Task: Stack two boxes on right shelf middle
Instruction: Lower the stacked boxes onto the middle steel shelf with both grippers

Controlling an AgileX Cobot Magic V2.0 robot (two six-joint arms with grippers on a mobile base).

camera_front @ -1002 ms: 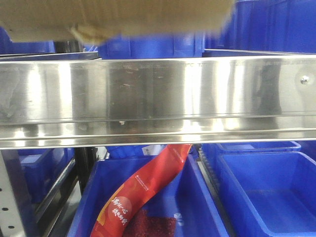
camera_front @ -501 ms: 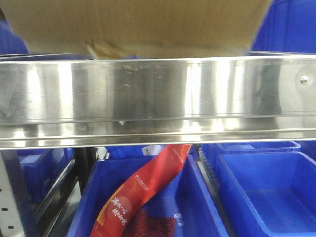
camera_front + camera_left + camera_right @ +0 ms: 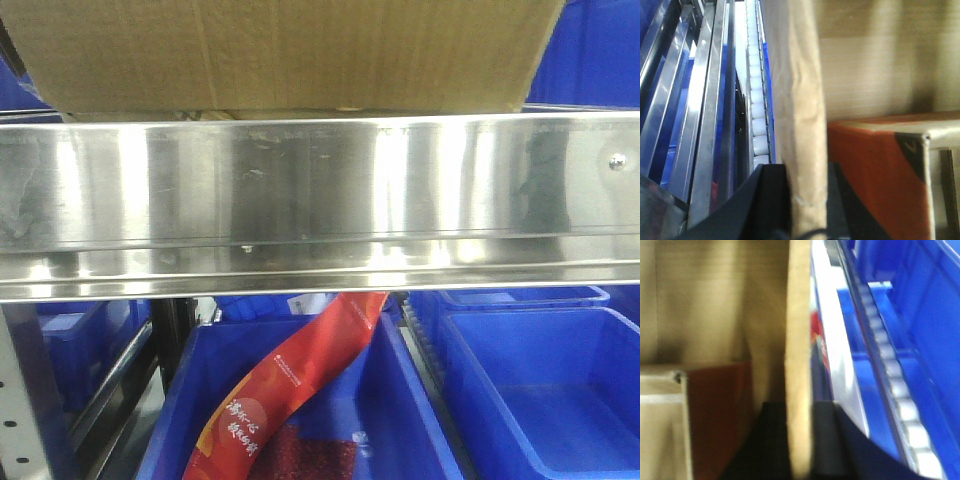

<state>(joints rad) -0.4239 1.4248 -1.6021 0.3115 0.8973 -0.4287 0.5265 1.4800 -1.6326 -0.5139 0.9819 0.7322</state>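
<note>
A tall tan cardboard box (image 3: 290, 55) fills the top of the front view, its bottom edge level with the top of the stainless-steel shelf lip (image 3: 320, 200). A thin tan strip (image 3: 300, 113) shows just beneath it; I cannot tell whether it is the flatter box. My left gripper (image 3: 807, 172) is shut on the box's left wall (image 3: 795, 90), one jaw on each side. My right gripper (image 3: 800, 410) is shut on the box's right wall (image 3: 800, 315) in the same way. An orange-red carton (image 3: 875, 175) lies inside the box and also shows in the right wrist view (image 3: 720, 410).
Blue plastic bins (image 3: 540, 390) sit below the shelf, one holding a red packet (image 3: 290, 385). More blue bins (image 3: 595, 50) stand behind the box. White roller tracks (image 3: 757, 100) (image 3: 890, 370) run beside the box on both sides. A perforated grey upright (image 3: 20, 400) stands at lower left.
In the front view the box has come down from the top edge until its bottom reaches the shelf lip. It now looks sharp rather than blurred.
</note>
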